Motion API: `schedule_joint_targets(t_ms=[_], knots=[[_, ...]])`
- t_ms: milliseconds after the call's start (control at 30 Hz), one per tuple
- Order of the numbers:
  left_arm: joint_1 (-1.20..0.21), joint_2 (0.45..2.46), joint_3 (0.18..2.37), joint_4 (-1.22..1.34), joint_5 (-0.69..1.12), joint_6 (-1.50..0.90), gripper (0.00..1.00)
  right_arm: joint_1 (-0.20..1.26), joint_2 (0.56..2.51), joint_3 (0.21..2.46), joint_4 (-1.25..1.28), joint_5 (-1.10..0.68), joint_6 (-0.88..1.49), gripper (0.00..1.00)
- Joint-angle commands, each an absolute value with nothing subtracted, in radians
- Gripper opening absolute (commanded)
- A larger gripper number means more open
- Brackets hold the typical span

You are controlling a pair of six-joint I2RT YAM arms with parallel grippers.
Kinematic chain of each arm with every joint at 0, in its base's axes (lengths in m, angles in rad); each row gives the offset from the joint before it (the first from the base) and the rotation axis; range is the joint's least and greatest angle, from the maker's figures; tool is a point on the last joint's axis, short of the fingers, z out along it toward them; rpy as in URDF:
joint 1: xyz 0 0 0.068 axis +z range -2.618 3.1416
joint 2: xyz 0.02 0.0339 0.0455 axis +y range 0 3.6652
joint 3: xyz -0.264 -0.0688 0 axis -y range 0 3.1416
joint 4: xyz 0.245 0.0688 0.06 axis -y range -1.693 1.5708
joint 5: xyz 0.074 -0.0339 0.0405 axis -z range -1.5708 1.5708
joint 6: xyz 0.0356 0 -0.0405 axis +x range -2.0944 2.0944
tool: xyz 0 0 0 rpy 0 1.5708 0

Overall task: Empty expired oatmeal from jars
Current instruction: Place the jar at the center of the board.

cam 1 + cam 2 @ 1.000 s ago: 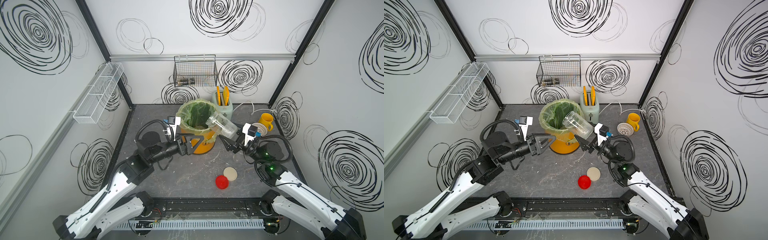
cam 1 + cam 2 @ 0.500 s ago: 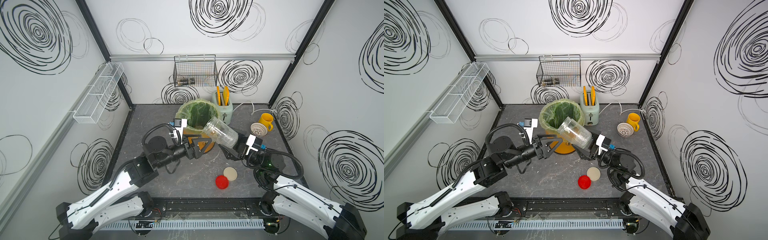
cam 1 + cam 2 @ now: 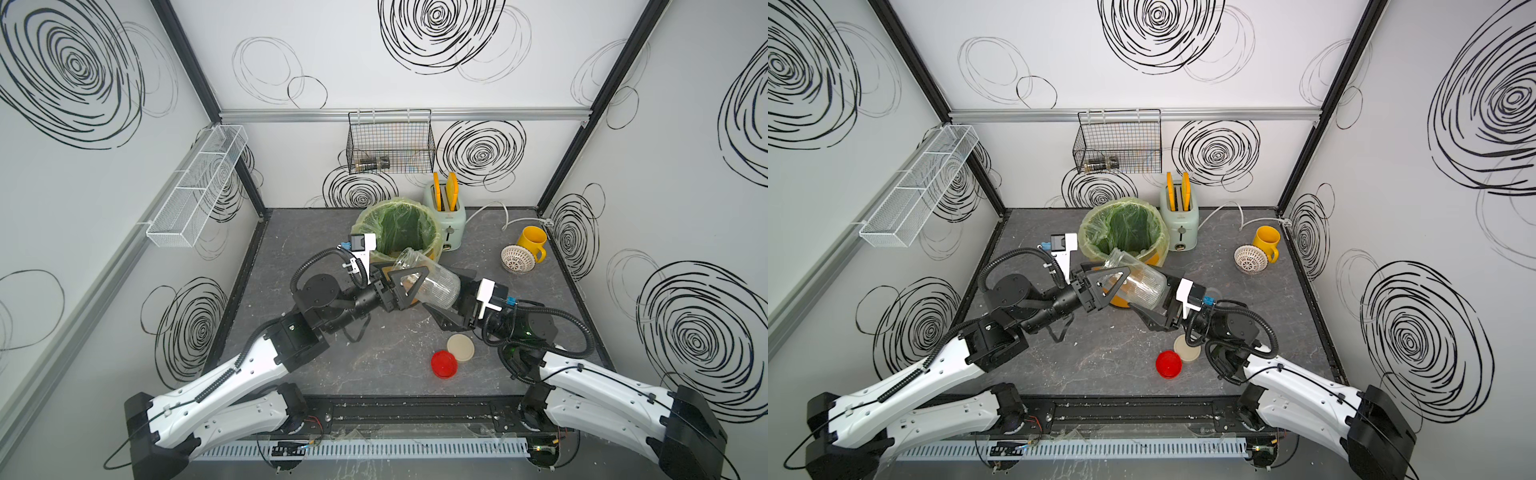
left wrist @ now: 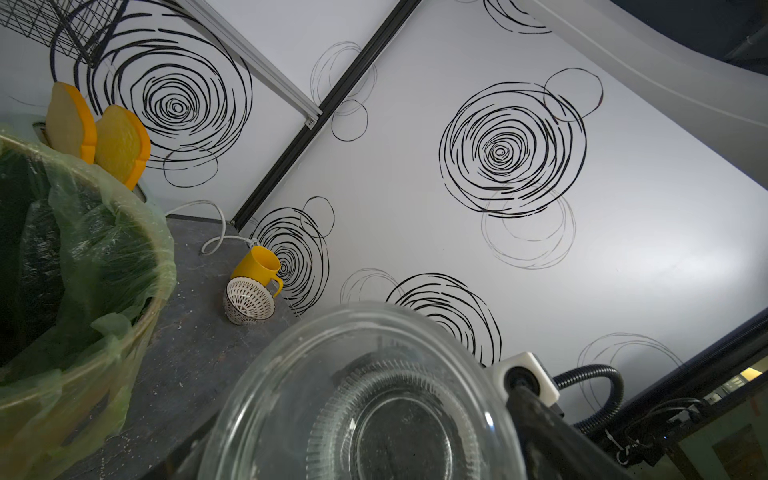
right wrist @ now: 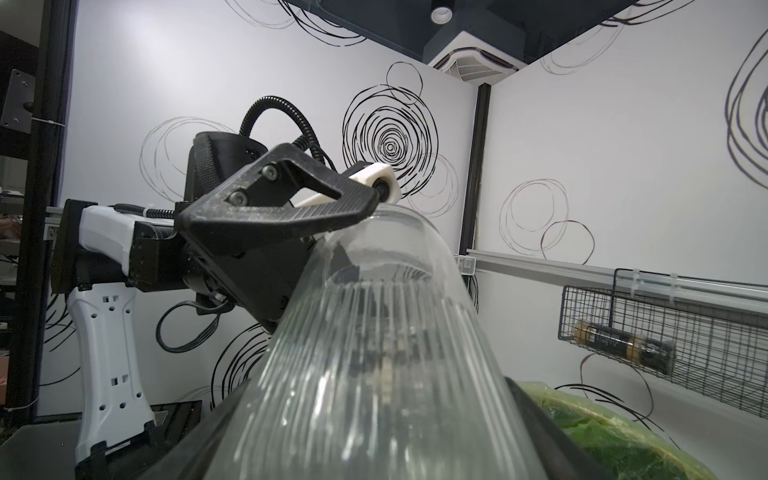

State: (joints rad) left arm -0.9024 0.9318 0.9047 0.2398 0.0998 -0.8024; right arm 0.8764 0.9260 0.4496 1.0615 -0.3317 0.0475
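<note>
A clear ribbed jar (image 3: 432, 284) (image 3: 1140, 284) hangs tilted in front of the bucket, its open mouth pointing back left. My right gripper (image 3: 452, 297) (image 3: 1166, 302) is shut on its base end; the dark fingers (image 5: 540, 428) flank the glass (image 5: 374, 353). My left gripper (image 3: 415, 287) (image 3: 1113, 286) is open and straddles the jar's mouth end, one finger (image 5: 291, 208) lying over the rim. The left wrist view looks straight into the jar (image 4: 374, 399), whose inside is bare. No oatmeal shows. A red lid (image 3: 444, 363) and a cream lid (image 3: 460, 347) lie on the table.
The orange bucket with green liner (image 3: 362, 226) stands just behind the jar, a mint toaster (image 3: 448, 222) beside it. A yellow mug (image 3: 532, 243) and patterned bowl (image 3: 517, 258) sit at the back right. A wire basket (image 3: 390, 145) and white mesh shelf (image 3: 195, 187) hang on the walls.
My right gripper has brought the jar towards me, away from the bucket's mouth. My left arm has swung right, and its open fingers now sit around the jar's mouth.
</note>
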Motion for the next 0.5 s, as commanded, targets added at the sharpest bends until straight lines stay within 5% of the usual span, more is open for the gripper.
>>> schedule_joint_targets(t_ms=[0,167,467], knots=[[-0.907,0.931,0.914,0.344,0.086,-0.824,0.96,0.896,0.938,0.476,1.191,-0.315,0.017,0.0],[-0.907,0.925,0.917,0.308,0.058,-0.847,0.97,0.906,0.954,0.479,1.194,-0.31,0.009,0.0],[-0.904,0.909,0.919,0.276,0.03,-0.863,0.62,0.92,0.976,0.485,1.172,-0.304,0.0,0.0]])
